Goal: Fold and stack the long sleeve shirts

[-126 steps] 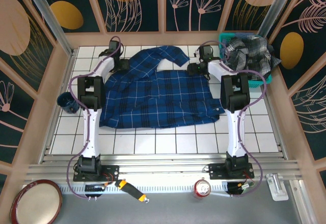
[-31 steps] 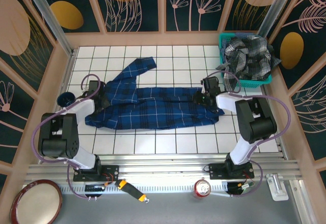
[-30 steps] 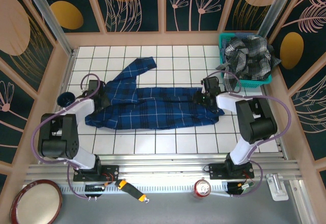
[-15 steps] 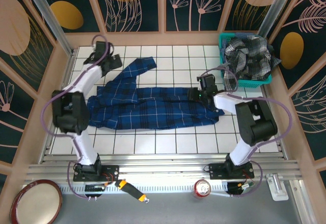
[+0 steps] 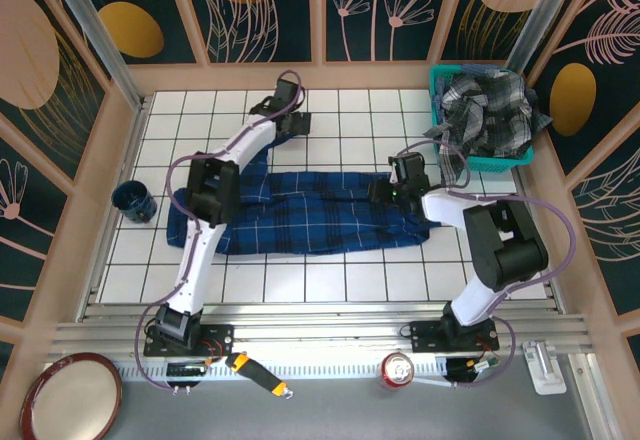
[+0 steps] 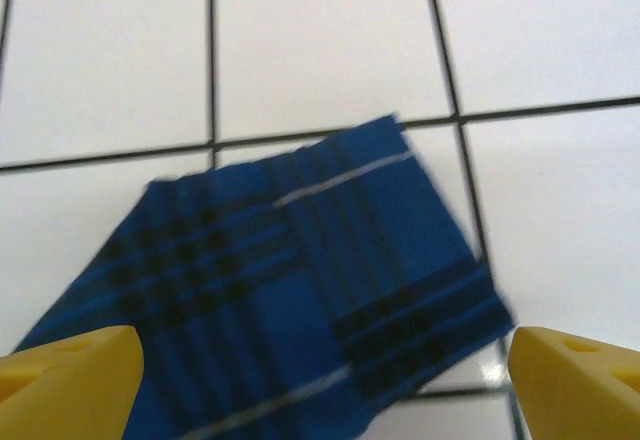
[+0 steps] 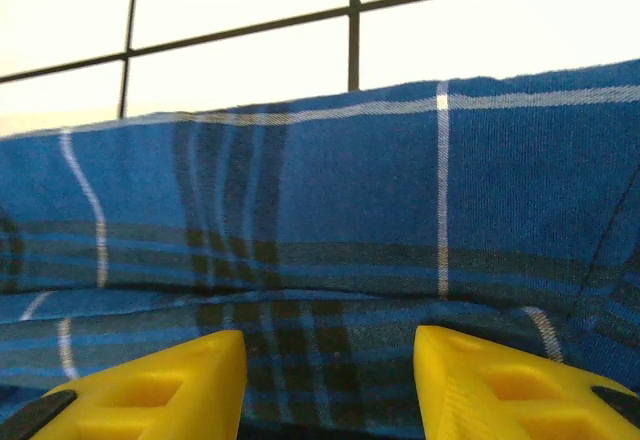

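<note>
Tiled table [image 5: 340, 280]: navy shirt cuff [image 6: 300, 300] under left pincer [image 6: 320, 370]

The navy-blue plaid shirt [image 5: 310, 210] lies folded into a long flat band across the middle of the tabletop [image 5: 350, 270], one sleeve [image 6: 300, 290] angled toward the far edge. The grey checked shirt [image 5: 487, 110] sits crumpled in the teal basket [image 5: 437, 78].

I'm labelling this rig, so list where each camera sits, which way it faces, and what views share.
Top external: fixed above and behind the arm bases, looking down on the tiled table and navy shirt; both arms, left pincer and right pincer show.
Left wrist: on the left arm, facing down at the sleeve cuff between its spread yellow fingertips.
Right wrist: on the right arm, facing low across the shirt's folded edge, past its fingertips.
Shared: all see the navy shirt.
</note>
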You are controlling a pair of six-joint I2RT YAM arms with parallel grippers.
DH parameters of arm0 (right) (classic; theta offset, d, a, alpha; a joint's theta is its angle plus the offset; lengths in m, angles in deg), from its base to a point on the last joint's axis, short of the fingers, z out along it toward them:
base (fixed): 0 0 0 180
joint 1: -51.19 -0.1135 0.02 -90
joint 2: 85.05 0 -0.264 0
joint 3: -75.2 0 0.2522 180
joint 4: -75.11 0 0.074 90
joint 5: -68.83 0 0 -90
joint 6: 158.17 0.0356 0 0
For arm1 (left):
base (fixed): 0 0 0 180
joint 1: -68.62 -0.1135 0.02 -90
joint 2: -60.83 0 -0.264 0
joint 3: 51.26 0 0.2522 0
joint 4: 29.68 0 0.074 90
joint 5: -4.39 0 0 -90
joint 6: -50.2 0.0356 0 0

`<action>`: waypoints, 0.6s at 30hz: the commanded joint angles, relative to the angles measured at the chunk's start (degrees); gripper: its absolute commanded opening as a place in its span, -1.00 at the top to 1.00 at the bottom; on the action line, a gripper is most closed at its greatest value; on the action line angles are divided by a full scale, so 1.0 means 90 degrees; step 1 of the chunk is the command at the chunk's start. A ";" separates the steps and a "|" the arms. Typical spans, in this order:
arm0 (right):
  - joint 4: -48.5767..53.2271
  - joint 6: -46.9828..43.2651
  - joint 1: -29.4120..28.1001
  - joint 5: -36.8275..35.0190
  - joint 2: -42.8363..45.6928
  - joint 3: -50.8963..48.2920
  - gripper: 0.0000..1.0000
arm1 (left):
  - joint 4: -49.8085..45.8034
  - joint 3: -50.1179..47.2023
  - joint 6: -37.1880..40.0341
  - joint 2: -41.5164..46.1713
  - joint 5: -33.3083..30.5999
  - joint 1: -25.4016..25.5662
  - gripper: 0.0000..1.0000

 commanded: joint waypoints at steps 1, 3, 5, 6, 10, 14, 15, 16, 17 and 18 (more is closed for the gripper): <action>-0.0221 0.0156 -0.0047 0.0221 0.0366 -0.0198 0.01 | -0.0425 0.0588 0.0121 -0.0580 -0.0479 -0.0081 -0.86; -0.0241 0.0177 -0.0063 0.0254 0.0489 -0.0271 0.01 | -0.0376 0.0572 0.0095 -0.0688 -0.0359 -0.0071 -0.78; -0.0233 0.0197 -0.0059 0.0247 0.0618 -0.0313 0.01 | -0.0267 0.0472 0.0075 -0.0732 -0.0404 -0.0075 -0.73; -0.0216 0.0207 -0.0055 0.0235 0.0692 -0.0334 0.00 | -0.0249 0.0474 0.0076 -0.0776 -0.0453 -0.0070 -0.64; -0.0184 0.0273 -0.0064 0.0263 0.0918 -0.0348 0.00 | -0.0200 0.0508 0.0081 -0.0843 -0.0236 -0.0066 0.19; -0.0164 0.0349 -0.0058 0.0259 0.1091 -0.0262 -0.01 | -0.0186 0.0417 -0.0050 -0.0561 0.0275 -0.0059 0.90; -0.0128 0.0380 -0.0056 0.0225 0.1125 -0.0192 -0.02 | -0.0183 0.0394 -0.0090 -0.0416 0.0458 -0.0070 1.00; -0.0075 0.0407 -0.0064 0.0180 0.1136 -0.0111 -0.04 | -0.0188 0.0374 -0.0124 -0.0265 0.0618 -0.0075 1.00; -0.0019 0.0431 -0.0066 0.0143 0.1135 0.0013 -0.10 | -0.0190 0.0351 -0.0169 -0.0068 0.0809 -0.0072 1.00; 0.0030 0.0465 -0.0069 0.0102 0.1129 0.0143 -0.17 | -0.0181 0.0316 -0.0230 0.0158 0.0996 -0.0070 1.00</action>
